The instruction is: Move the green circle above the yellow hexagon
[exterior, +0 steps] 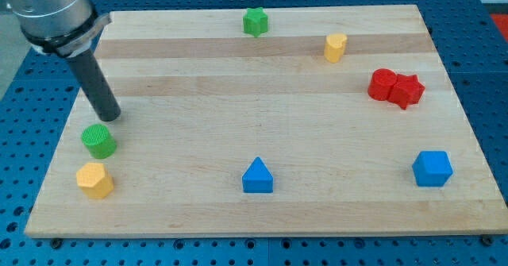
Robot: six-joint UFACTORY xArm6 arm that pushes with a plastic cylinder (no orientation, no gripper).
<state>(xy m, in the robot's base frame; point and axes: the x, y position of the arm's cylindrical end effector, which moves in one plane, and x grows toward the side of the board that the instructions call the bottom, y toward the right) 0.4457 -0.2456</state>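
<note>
The green circle [98, 140] sits near the board's left edge, directly above the yellow hexagon [94, 179] at the view's lower left, with a small gap between them. My tip [111, 117] rests on the board just above and slightly right of the green circle, close to it; I cannot tell whether it touches. The rod slants up to the arm at the view's top left.
A green star [255, 21] sits at the top middle, a yellow block [335, 48] at the top right. A red circle [382, 84] and a red star [407, 90] touch at the right. A blue triangle [257, 176] and a blue cube [432, 168] sit near the bottom.
</note>
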